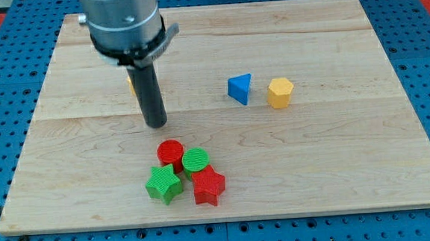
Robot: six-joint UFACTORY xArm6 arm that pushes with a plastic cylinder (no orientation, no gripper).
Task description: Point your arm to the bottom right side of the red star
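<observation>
The red star lies near the view's bottom centre of the wooden board, in a tight cluster with a green star to its left, a green cylinder just above it and a red cylinder at the cluster's top left. My tip stands above and to the left of the cluster, a short gap above the red cylinder, touching no block. It is well up and left of the red star.
A blue triangle and a yellow hexagon block sit side by side right of centre. A yellow block is mostly hidden behind the rod. The arm's grey body hangs over the board's top left.
</observation>
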